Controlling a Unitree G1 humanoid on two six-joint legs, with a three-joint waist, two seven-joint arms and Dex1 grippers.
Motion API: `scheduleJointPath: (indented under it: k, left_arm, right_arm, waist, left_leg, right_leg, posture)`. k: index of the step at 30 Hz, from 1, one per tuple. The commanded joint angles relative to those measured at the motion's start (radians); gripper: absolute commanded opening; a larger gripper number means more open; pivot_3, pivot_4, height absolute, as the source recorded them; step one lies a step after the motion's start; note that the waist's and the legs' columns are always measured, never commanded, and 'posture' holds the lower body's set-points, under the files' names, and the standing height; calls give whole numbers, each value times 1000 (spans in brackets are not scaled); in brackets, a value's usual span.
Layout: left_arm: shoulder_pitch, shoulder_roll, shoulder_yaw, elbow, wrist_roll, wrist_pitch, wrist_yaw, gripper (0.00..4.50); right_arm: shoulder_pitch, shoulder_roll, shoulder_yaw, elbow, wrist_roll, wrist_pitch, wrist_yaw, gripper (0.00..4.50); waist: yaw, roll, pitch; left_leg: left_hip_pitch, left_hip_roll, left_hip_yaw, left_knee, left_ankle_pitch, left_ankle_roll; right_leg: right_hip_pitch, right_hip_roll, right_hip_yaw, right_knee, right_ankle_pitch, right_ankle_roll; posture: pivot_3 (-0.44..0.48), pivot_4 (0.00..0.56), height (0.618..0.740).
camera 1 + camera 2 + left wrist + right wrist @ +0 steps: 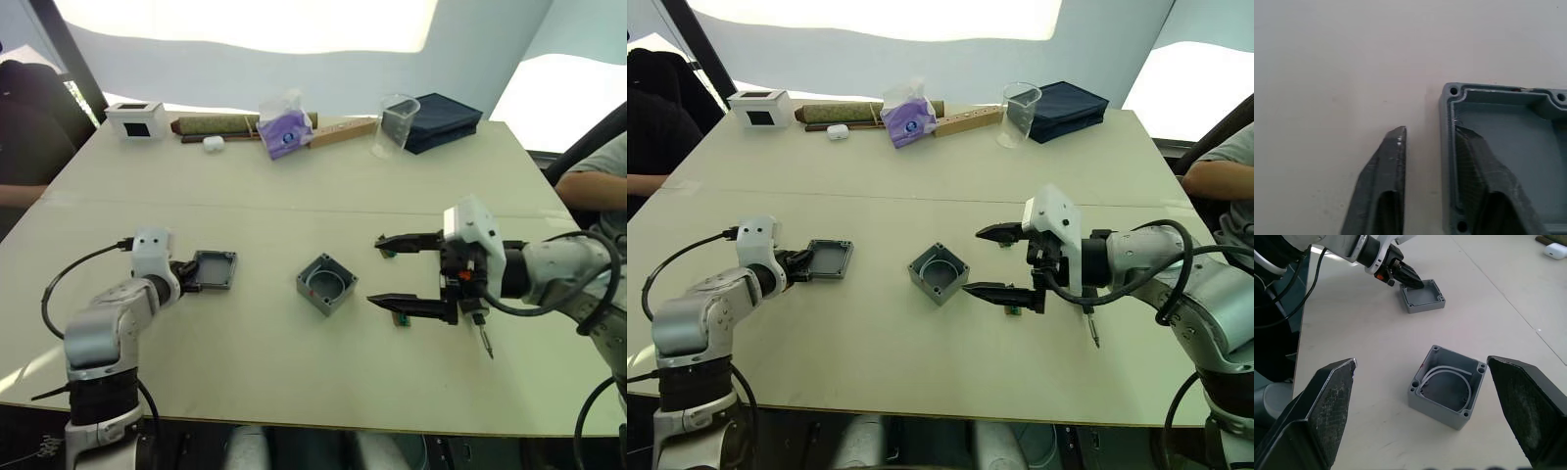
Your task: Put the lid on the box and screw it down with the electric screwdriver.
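On your left, the left gripper (pixel 193 273) straddles the left wall of the lid (pixel 216 269) — one finger (pixel 1484 171) inside the rim, the other outside on the table (pixel 323 186) — and the shallow grey plate lies flat, hollow side up, screw holes at its corners. At centre the box (pixel 326 284) sits open-top up, turned corner-on to you, deeper grey with a curved insert inside. To its right the right gripper (pixel 390 271) hangs spread wide and empty just beside the box, and the electric screwdriver's (pixel 483 338) bit points toward the table's near edge — its body is hidden behind the wrist.
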Motion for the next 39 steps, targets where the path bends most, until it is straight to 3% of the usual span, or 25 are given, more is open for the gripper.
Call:
scheduleJointPath:
  k: [1, 3, 9, 16, 20, 25, 29, 36, 39]
  left_arm:
    - [-13, 18, 10, 23, -9, 1, 11, 76]
    - [-22, 16, 18, 23, -20, -8, 9, 76]
    - [-147, -60, 2, -127, -213, -160, -139, 76]
    - [-207, -51, -133, -98, -229, -362, -257, 76]
    - [-219, -56, -200, -72, -215, -441, -283, 76]
    - [-213, -72, -262, -53, -189, -516, -278, 76]
    - [-208, -80, -285, -54, -190, -541, -270, 76]
    - [-193, -77, -303, -60, -191, -555, -265, 76]
    - [-181, -69, -304, -73, -196, -549, -262, 0]
  right_arm:
    - [2, -12, -43, -27, 20, 4, -8, 4500]
    - [7, -11, -49, -30, 29, 13, -14, 4500]
    - [12, 59, -95, -11, 210, 158, -165, 4500]
    - [-61, 264, -113, 129, 608, 287, -673, 4500]
    - [-88, 344, -65, 195, 875, 200, -993, 4500]
    - [-96, 420, 17, 174, 1018, 92, -1207, 4500]
    - [-101, 461, 60, 165, 1046, 30, -1302, 4500]
    - [-108, 492, 99, 151, 1026, -20, -1341, 4500]
    - [-107, 486, 101, 145, 1000, -25, -1330, 3783]
  waist:
    - [-1, 0, 0]
    - [-1, 0, 0]
    - [8, -3, 1]
    - [-10, -1, -1]
    - [-7, -1, 0]
    - [-5, -1, 0]
    - [-6, -1, 0]
    - [-7, -1, 0]
    - [-6, -1, 0]
  left_leg:
    - [0, 0, 0, 0, 0, 0]
    - [0, 0, 0, 0, 0, 0]
    - [-3, 0, 0, 0, 2, -3]
    - [-1, 0, 0, -2, 2, -4]
    - [-2, 0, 1, -2, 3, -5]
    - [-3, 0, 0, -2, 3, -4]
    - [-3, 0, 0, -2, 3, -4]
    - [-3, 0, 0, -2, 3, -4]
    - [-3, 0, 0, -2, 3, -4]
  right_leg:
    - [0, 0, 0, 0, 0, 0]
    - [0, 0, 0, 0, 0, 0]
    - [0, 0, -2, -1, 0, 0]
    - [0, 1, 0, -1, 0, 0]
    - [-1, 1, 0, 0, 0, 0]
    - [-2, 1, 0, -1, 0, 0]
    - [-2, 1, 0, -1, 0, 0]
    - [-2, 1, 0, -1, 0, 0]
    - [-2, 1, 0, -1, 0, 0]
  posture:
    - [0, 150, 740]
    - [0, 150, 740]
    - [0, 150, 740]
    - [0, 150, 740]
    - [0, 150, 740]
    - [0, 150, 740]
    - [0, 150, 740]
    - [0, 150, 740]
    - [0, 150, 740]
